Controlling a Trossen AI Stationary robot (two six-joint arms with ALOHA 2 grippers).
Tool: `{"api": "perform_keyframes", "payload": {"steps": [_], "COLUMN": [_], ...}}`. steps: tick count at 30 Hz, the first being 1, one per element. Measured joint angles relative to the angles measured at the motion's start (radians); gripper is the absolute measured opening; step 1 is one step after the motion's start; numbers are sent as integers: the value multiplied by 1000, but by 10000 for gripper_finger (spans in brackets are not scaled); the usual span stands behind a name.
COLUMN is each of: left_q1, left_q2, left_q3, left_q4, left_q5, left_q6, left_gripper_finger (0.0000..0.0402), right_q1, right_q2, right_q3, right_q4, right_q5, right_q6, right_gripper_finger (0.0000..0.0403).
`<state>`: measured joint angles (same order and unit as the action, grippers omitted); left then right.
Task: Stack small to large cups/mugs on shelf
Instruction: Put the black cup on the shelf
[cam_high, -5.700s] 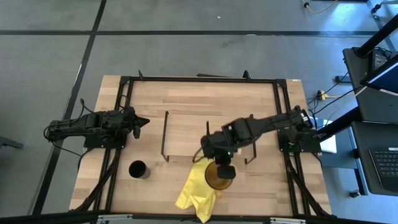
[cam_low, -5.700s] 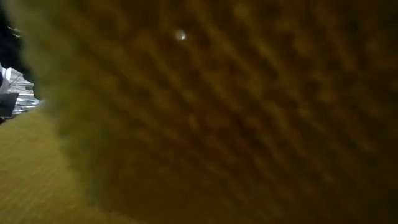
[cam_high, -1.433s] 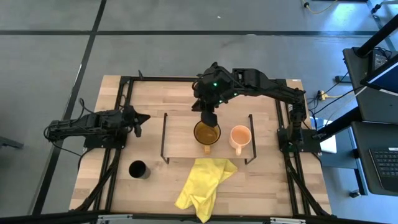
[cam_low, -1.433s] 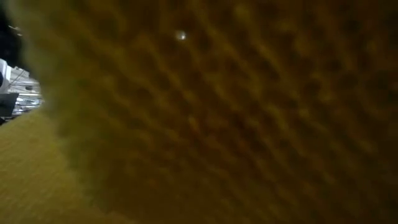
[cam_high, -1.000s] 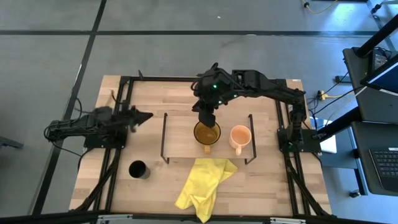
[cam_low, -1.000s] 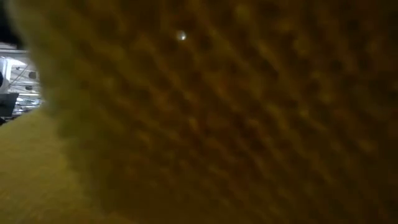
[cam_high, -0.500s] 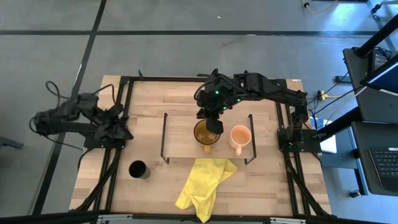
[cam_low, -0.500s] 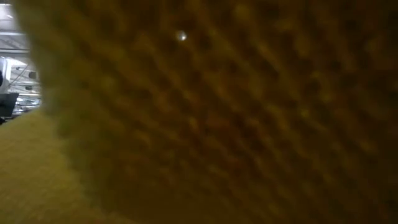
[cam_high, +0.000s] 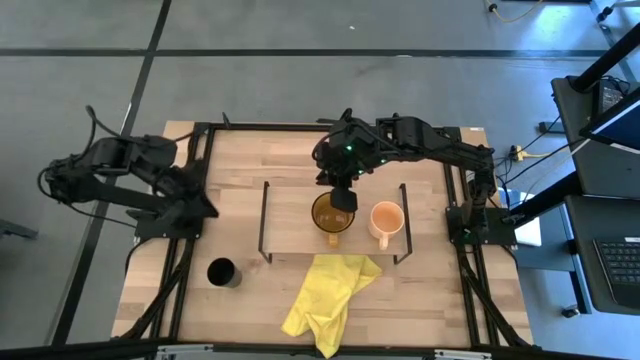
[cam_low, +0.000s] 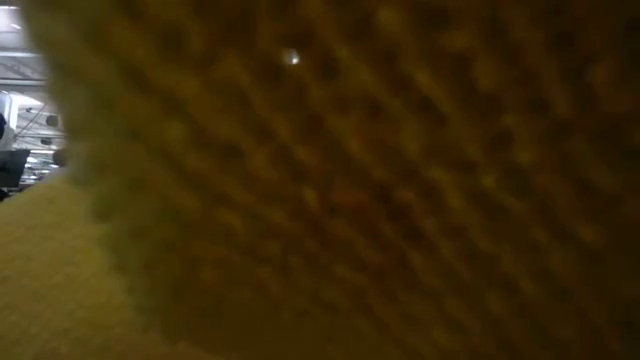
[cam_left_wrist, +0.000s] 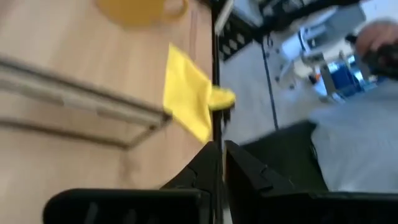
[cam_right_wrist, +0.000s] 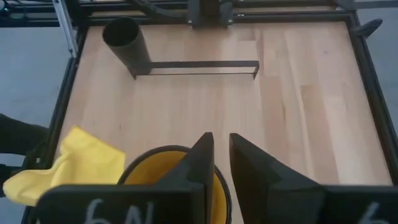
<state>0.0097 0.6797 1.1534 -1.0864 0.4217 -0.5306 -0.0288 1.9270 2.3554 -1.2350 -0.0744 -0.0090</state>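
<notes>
The amber mug (cam_high: 331, 213) and the peach-orange mug (cam_high: 386, 219) stand side by side, bases down, on the shelf (cam_high: 295, 215) in the middle of the table. The black cup (cam_high: 222, 272) stands upright on the tabletop near the front left, also seen as a black cup (cam_right_wrist: 124, 37) in the right wrist view. My right gripper (cam_high: 345, 200) is just above the amber mug's (cam_right_wrist: 161, 174) far right rim, part open. My left gripper (cam_high: 198, 205) is raised above the table's left side, shut (cam_left_wrist: 222, 165) and empty. My right gripper holds nothing, with both fingers outside the amber mug. The fingers slant down from the table's right. The mug stands upright on the shelf board, its handle (cam_high: 332, 238) toward the near edge.
A yellow cloth (cam_high: 325, 290) lies crumpled on the table in front of the shelf and fills the low view as a blurred cloth (cam_low: 350, 200). The shelf's black end frames (cam_high: 264, 218) stand up on either side. Bare board lies left of the amber mug.
My left arm has lifted up from its low resting pose at the table's left side; its gripper has drawn back toward the left edge and tipped, staying shut. My right gripper has turned a little above the amber mug's rim. Both mugs stay where they were.
</notes>
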Motion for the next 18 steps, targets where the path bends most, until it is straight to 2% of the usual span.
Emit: {"api": "perform_keyframes", "payload": {"steps": [3,7,8,11,14,18], "left_q1": [0,0,1,0,-24,-101], "left_q2": [2,0,1,8,36,113], "left_q3": [0,0,0,0,3,1], "left_q4": [51,109,121,115,-15,-263], "left_q5": [-68,-209,-213,-112,-91,-177], "left_q6": [-2,-47,-68,-64,-30,85], "left_gripper_finger": [21,21,21,20,17,10], "right_q1": [-1,-1,-1,4,7,7], "right_q2": [0,0,0,0,0,-2], "right_q3": [0,0,0,0,0,0], "right_q4": [-1,-2,-3,-12,-19,-28], "right_q5": [2,2,2,2,2,3], "right_q6": [0,1,2,0,-16,-24], "right_gripper_finger": [53,53,53,53,53,53]}}
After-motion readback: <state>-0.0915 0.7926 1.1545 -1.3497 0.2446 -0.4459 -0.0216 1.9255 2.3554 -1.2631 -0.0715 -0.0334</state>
